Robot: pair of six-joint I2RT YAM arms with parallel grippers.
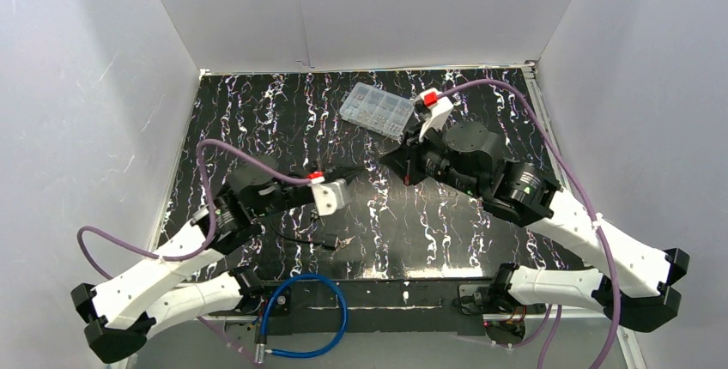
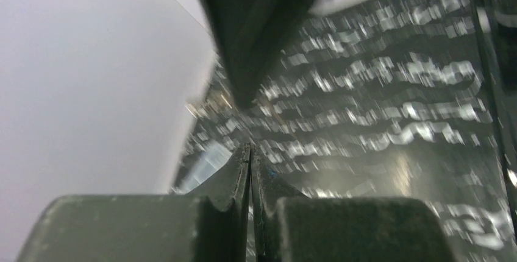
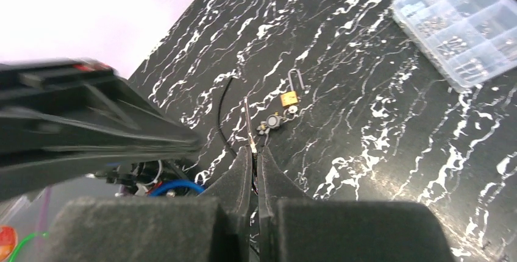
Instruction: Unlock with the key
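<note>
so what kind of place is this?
Looks like a lab robot test cell: white panel walls boxing in a black marbled tabletop, with a clear compartment box and a small brass padlock as props.

Bright, even light gleams on the glossy table (image 1: 257, 111). The left wrist view is motion-blurred, worst toward two o'clock.

One padlock (image 3: 290, 98), one key (image 3: 272, 120), one clear compartment box (image 3: 464, 25).
</note>
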